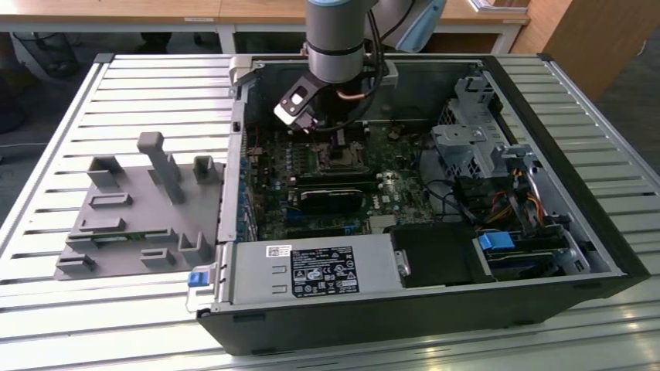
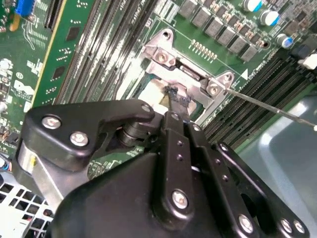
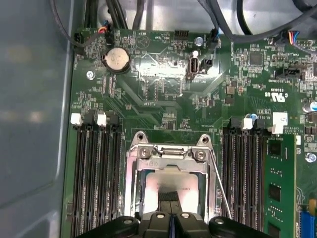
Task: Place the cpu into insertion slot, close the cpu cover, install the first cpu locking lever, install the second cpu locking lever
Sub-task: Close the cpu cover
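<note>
On the exterior view's left, a grey plastic fixture (image 1: 134, 209) lies on the slatted desk (image 1: 62, 108). To its right stands the open computer case (image 1: 413, 313). The arm (image 1: 335, 39) reaches down into the case's upper middle, over the green board (image 1: 403, 193).

In the first wrist view the claw (image 3: 170, 194) has its fingers pressed together. Its tip is on or just above the pale face of the cpu (image 3: 171, 179); contact cannot be told. The cpu sits in the insertion slot (image 3: 171, 151), between two banks of long black memory slots (image 3: 96, 173). The cpu cover (image 3: 133, 188) frames the cpu with its window. A thin metal rod (image 3: 220, 183) runs along one side of the slot, and in the second wrist view it slants away over the memory slots.
</note>
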`<state>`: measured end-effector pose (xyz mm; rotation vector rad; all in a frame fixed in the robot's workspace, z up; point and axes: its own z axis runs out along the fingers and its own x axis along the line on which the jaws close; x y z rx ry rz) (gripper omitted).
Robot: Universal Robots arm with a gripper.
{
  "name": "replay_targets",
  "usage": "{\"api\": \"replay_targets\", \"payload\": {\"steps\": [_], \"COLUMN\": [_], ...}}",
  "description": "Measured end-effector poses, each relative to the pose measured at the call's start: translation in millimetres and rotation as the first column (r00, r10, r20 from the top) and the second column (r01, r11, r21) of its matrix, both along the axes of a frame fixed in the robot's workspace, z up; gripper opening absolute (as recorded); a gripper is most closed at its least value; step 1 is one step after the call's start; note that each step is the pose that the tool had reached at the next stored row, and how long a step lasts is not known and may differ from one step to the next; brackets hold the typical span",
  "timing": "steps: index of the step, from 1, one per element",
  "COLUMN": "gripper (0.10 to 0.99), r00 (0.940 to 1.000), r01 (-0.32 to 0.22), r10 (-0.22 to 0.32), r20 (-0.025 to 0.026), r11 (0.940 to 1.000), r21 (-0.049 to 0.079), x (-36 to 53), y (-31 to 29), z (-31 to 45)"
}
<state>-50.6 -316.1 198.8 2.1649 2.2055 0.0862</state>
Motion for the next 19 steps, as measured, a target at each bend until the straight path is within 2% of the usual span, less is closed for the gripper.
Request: {"api": "replay_targets", "payload": {"steps": [2, 6, 8, 9, 11, 14, 17, 19], "gripper": [0.106, 0.106, 0.106, 0.106, 0.106, 0.106, 0.106, 0.106], "r00": [1.0000, 1.0000, 1.0000, 1.0000, 0.9999, 0.9997, 0.9995, 0.9995], "r01": [0.000, 0.000, 0.000, 0.000, 0.000, 0.000, 0.000, 0.000], "r10": [0.000, 0.000, 0.000, 0.000, 0.000, 0.000, 0.000, 0.000], "r20": [0.0009, 0.0001, -0.0026, -0.0052, -0.0155, -0.0253, -0.0313, -0.0323], "r11": [1.0000, 1.0000, 1.0000, 1.0000, 1.0000, 1.0000, 1.0000, 1.0000], "r21": [0.001, 0.000, 0.000, 0.001, 0.000, 0.000, 0.001, 0.002], "x": [0.2, 0.1, 0.6, 1.1, 2.8, 6.4, 10.5, 12.2], "y": [0.3, 0.1, 0.1, 0.1, 0.1, 0.1, 0.1, 0.0], "z": [2.5, 13.5, 14.4, 14.3, 14.5, 14.5, 14.5, 14.5]}}
